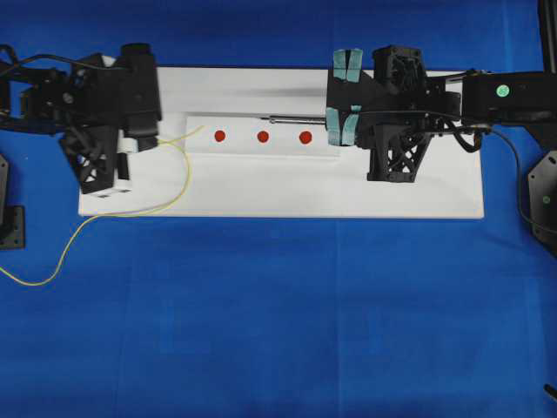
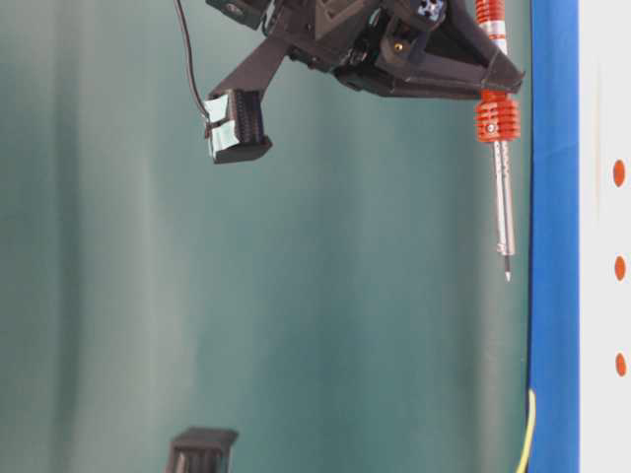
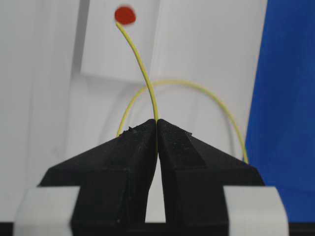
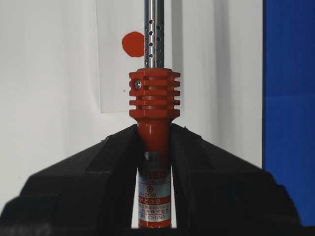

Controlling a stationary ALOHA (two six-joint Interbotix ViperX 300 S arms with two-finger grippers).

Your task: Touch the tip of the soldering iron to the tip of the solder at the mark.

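Observation:
My left gripper [image 3: 157,123] is shut on the solder [image 3: 142,69], a thin yellow wire. The wire's free end reaches just short of the left-end red dot [image 1: 219,135] on the white strip. The rest of the solder [image 1: 104,213] loops back over the board onto the blue cloth. My right gripper [image 4: 154,130] is shut on the red handle of the soldering iron [image 4: 154,98]. The iron's silver shaft [image 1: 296,118] points left and hangs above the board [image 2: 504,197]. Its dark tip [image 2: 508,276] is level with the middle dot, well apart from the solder's end.
The white board [image 1: 278,196] lies on a blue cloth [image 1: 287,331]. The left-end dot and right-end dot [image 1: 305,137] share the strip with the mark, the middle dot. The iron's black cord [image 1: 513,174] trails off right. Black arm mounts [image 1: 10,218] stand at both sides.

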